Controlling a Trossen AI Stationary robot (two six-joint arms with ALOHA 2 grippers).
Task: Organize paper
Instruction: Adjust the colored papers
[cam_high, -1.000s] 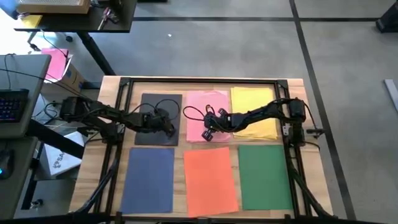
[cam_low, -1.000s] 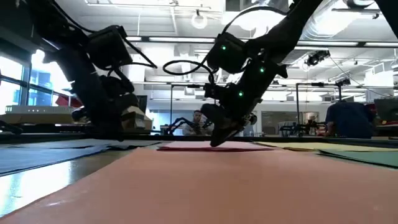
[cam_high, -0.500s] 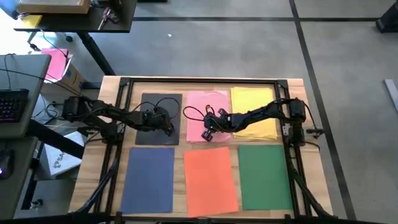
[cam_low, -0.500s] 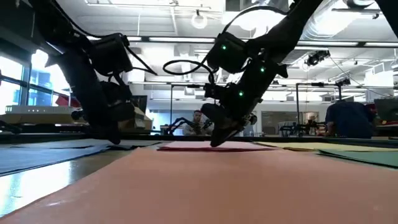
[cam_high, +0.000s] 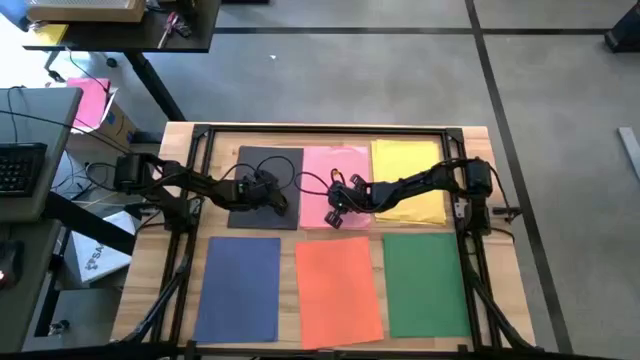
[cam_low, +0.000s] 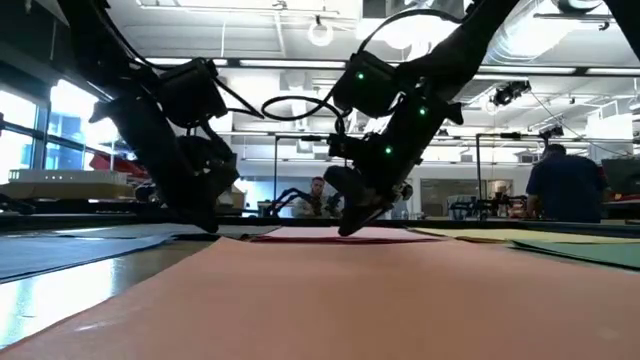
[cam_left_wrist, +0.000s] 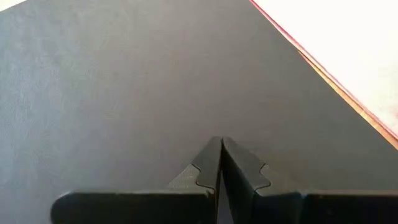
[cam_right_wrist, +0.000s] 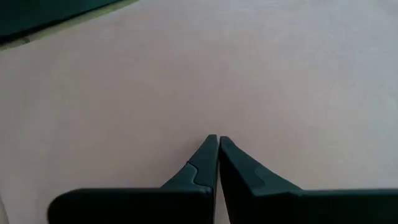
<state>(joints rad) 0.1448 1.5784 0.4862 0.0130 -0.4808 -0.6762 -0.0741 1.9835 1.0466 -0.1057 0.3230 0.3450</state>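
Observation:
Six sheets of paper lie flat on the wooden table. Dark grey, pink and yellow form the far row. Blue, orange and green form the near row. My left gripper is shut, its tips down on the dark grey sheet near that sheet's near right corner. My right gripper is shut too, tips on the pink sheet close to its near edge. The grey sheet's right edge runs along the pink sheet. My left gripper presses its shut fingertips down on the dark grey sheet's near right part, slanting from above and from the table's left. The sheet lies flat on the table. My right gripper presses its shut fingertips on the pink sheet's near part, slanting down from the right. That sheet also lies flat.
Black frame rails and the arm bases stand at the table's left and right sides, and loose cables arc over the far row. A desk with a keyboard stands off the table's left. People are in the room beyond.
My left gripper has moved toward the table's right edge with its shut tips on the dark grey sheet. The sheet has slid flat along the table with it, up to the pink sheet's left edge. My right gripper has kept still on the pink sheet.

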